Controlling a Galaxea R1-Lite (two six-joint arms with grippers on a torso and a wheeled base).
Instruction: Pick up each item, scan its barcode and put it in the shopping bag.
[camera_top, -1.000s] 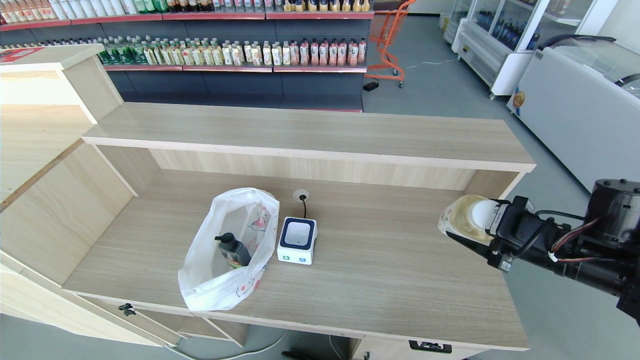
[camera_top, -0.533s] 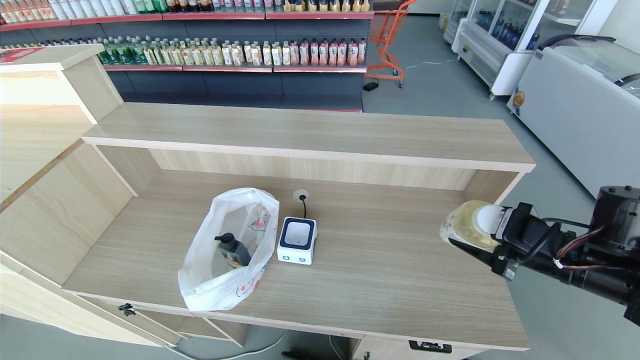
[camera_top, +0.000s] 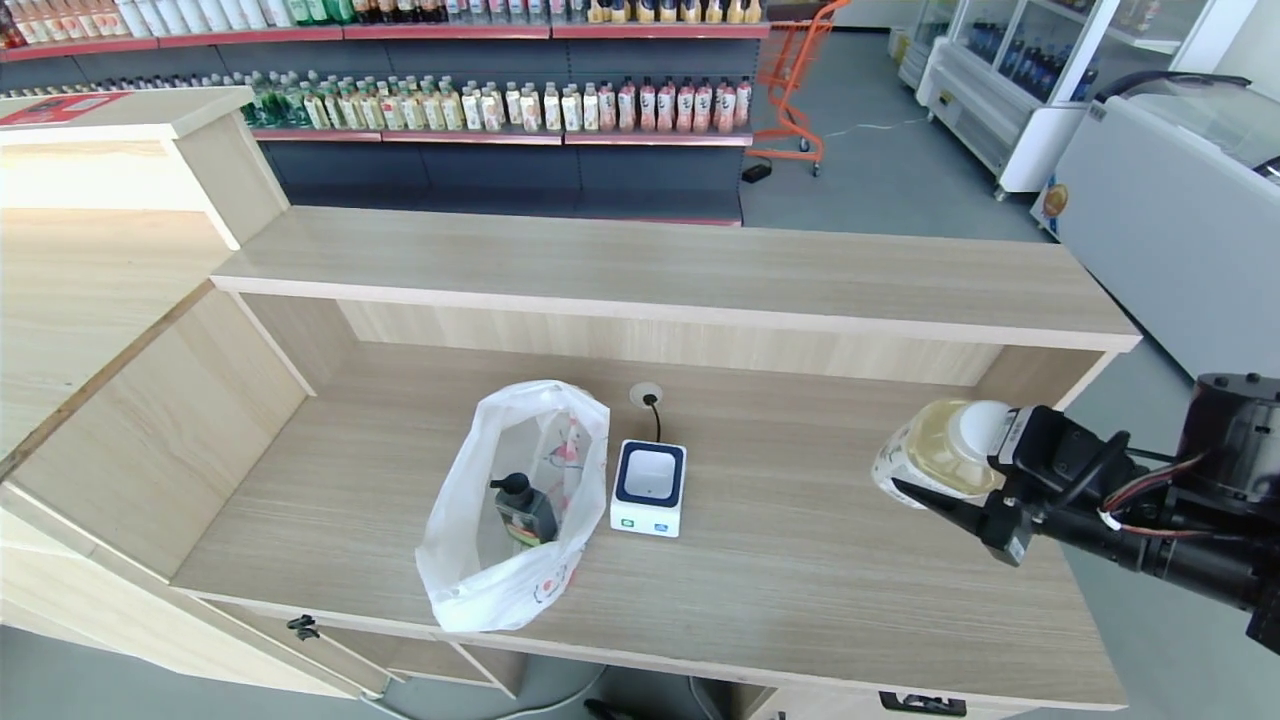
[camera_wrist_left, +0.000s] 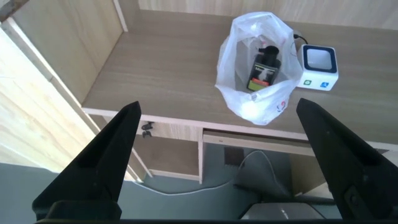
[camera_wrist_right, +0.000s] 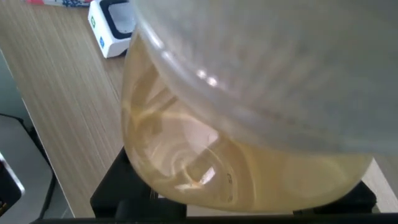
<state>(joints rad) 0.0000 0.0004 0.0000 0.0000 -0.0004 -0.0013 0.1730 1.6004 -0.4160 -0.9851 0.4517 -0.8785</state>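
In the head view, a jar (camera_top: 930, 445) of pale yellow liquid with a white lid is gripped by the right gripper (camera_top: 945, 472) at the right of the frame, above the right end of the wooden counter (camera_top: 800, 560). The jar is held on its side, clear of the counter top, with its lid turned toward the wrist. A dark finger (camera_top: 950, 503) is seen under the jar. In the right wrist view the jar (camera_wrist_right: 249, 124) is seen close up, clamped between the jaws.

The white shopping bag (camera_top: 500, 560) is stood open on the counter, left of centre in the frame and near the front edge. A dark pump bottle (camera_top: 525, 508) is seen inside it. Just beside the bag, on its right, a white scanner (camera_top: 650, 487) with a dark blue top has been placed. A black cable (camera_top: 655, 420) is run from the scanner to a round hole in the counter behind it. The jar is held well apart from the scanner and bag.

In the left wrist view the left gripper (camera_wrist_left: 219, 104) is spread wide with nothing between its fingers (camera_wrist_left: 99, 162). Far beyond it the bag (camera_wrist_left: 255, 109), the pump bottle (camera_wrist_left: 264, 65) and the scanner (camera_wrist_left: 318, 65) are seen.

Shelves of bottles (camera_top: 500, 100) are lined along the top of the head view.
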